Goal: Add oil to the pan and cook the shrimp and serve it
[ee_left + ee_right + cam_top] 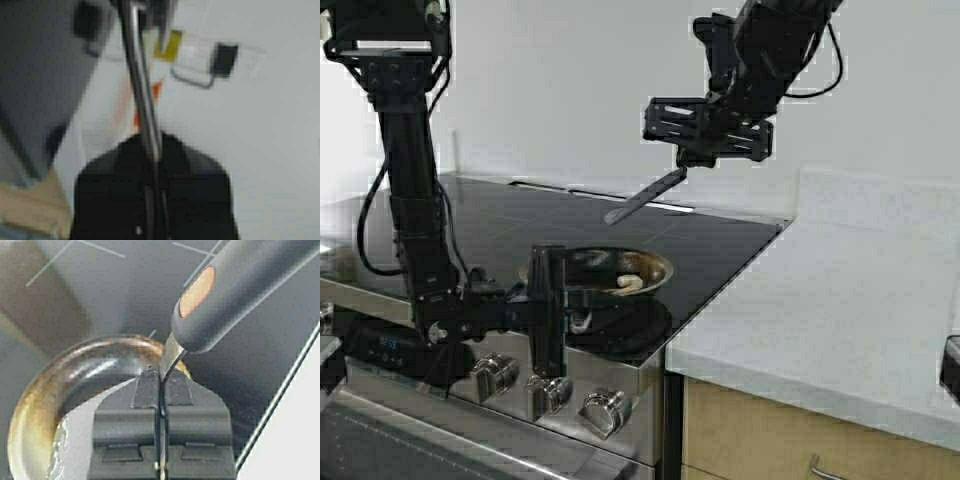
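The steel pan (658, 266) sits on the front right of the black cooktop, with pale curled shrimp (628, 283) inside. My left gripper (578, 306) is low at the stove's front, slightly open around the pan's thin metal handle (144, 115). My right gripper (685, 162) is high above the cooktop, shut on the metal neck of a grey-handled spatula (640, 198) that slants down to the left. In the right wrist view the gripper (161, 377) pinches the spatula (240, 290) above the pan's browned rim (75, 357). A blurred clear container with yellow contents, perhaps the oil (169, 45), shows in the left wrist view.
The black glass cooktop (720, 240) ends at a white counter (840, 290) on the right. Steel knobs (605, 410) line the stove front below the pan. A wall stands close behind.
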Robot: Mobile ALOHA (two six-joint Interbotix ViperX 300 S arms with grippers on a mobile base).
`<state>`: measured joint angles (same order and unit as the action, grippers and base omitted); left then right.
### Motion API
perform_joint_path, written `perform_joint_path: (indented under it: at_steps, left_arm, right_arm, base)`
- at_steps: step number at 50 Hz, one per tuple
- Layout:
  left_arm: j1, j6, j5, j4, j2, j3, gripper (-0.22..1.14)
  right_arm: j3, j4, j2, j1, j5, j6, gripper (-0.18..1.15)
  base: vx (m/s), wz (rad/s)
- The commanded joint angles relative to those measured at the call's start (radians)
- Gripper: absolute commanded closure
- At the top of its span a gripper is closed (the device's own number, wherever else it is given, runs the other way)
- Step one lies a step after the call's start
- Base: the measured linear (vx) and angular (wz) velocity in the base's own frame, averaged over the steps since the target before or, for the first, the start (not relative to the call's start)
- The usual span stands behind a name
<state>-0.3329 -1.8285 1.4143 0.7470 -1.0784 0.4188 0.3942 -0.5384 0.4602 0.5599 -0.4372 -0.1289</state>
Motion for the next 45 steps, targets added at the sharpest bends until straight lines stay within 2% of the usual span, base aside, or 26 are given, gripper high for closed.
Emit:
perform_joint_path:
  at_steps: [1,6,8,14,26,45]
  left_arm:
    - [0.002,0.02,-0.02,-0.026,0.031,0.009,0.24]
    - [0.003,0.035,-0.064,-0.051,0.048,0.029,-0.09]
    - [0.003,0.046,-0.074,-0.051,0.054,0.035,-0.15]
    - [0.002,0.086,-0.077,-0.052,0.067,0.048,-0.11]
    - [0.012,0.143,-0.106,-0.055,0.094,0.114,-0.11]
    - [0.155,0.379,-0.103,-0.06,0.216,0.374,-0.11]
  right_arm:
    - [-0.008,0.002,-0.06,0.0,-0.014,0.002,0.9]
    - [-0.008,0.003,-0.066,0.0,-0.014,0.002,0.9]
    - [-0.008,0.002,-0.066,0.0,-0.014,0.002,0.9]
    - [-0.008,0.003,-0.066,0.0,-0.014,0.002,0.9]
    - [-0.002,0.003,-0.072,0.0,-0.014,0.002,0.9]
    - [0.017,-0.006,-0.077,0.0,-0.025,0.002,0.9]
  base:
    - [0.0,0.0]
    - [0.0,0.0]
    - [0.0,0.0]
    - [0.0,0.0]
    - [0.0,0.0]
    - [0.0,0.0]
